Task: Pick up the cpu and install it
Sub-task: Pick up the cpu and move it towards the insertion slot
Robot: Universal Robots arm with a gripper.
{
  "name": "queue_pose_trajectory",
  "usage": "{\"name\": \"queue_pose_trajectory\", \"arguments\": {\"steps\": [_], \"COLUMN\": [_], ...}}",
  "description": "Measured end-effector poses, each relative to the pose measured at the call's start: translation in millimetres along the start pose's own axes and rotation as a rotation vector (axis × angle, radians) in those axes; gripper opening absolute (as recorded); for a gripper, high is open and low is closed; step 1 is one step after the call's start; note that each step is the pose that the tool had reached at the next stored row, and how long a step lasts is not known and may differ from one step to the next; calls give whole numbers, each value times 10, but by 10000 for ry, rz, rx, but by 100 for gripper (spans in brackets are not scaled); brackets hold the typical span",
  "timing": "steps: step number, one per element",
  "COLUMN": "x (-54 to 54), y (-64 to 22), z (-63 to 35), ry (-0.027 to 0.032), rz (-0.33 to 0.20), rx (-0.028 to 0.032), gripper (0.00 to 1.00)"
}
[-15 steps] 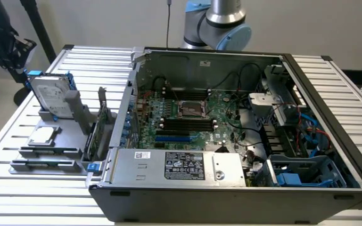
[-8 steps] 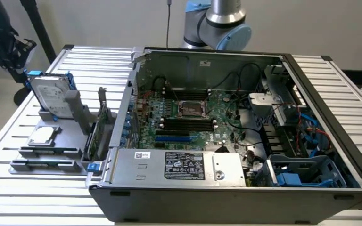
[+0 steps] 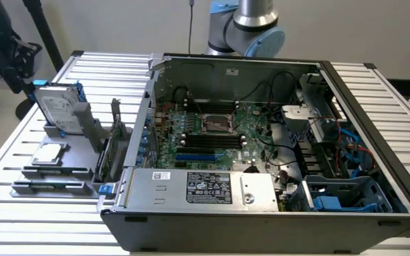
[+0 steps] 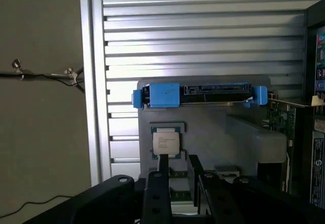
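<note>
On the gray stand (image 3: 75, 160) at ext. view's left, cpu (image 3: 48, 153) lies unpicked. Gripper (image 4: 176, 181) faces it w/ jaws partly apart, empty. Board socket (image 3: 218, 124) vacant; pickup & install both left.

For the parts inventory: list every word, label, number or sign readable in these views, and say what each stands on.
None reads as quotable text.
On the power supply, the black label: white print, too small to read.
Beside it, the white sticker: too small to read.
On the cpu, lines of dark print on its metal top: too blurred to read.
</note>
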State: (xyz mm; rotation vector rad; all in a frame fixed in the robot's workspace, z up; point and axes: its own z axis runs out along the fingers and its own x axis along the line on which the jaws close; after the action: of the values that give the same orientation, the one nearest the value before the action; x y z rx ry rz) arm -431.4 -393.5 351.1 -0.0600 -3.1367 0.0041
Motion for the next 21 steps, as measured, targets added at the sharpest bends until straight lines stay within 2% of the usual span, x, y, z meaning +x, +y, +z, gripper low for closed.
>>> {"name": "queue_pose_trajectory", "arguments": {"steps": [1,2,5,7,8,21], "x": [0,0,0,3,4,23], "y": [0,0,0,-2,-7,-70], "z": [0,0,3,37,54,290], "ry": [0,0,0,-2,0,0], "rz": [0,0,0,0,0,-25], "rx": [0,0,0,-1,1,0], "gripper": [36,36,53,53,60,60]}}
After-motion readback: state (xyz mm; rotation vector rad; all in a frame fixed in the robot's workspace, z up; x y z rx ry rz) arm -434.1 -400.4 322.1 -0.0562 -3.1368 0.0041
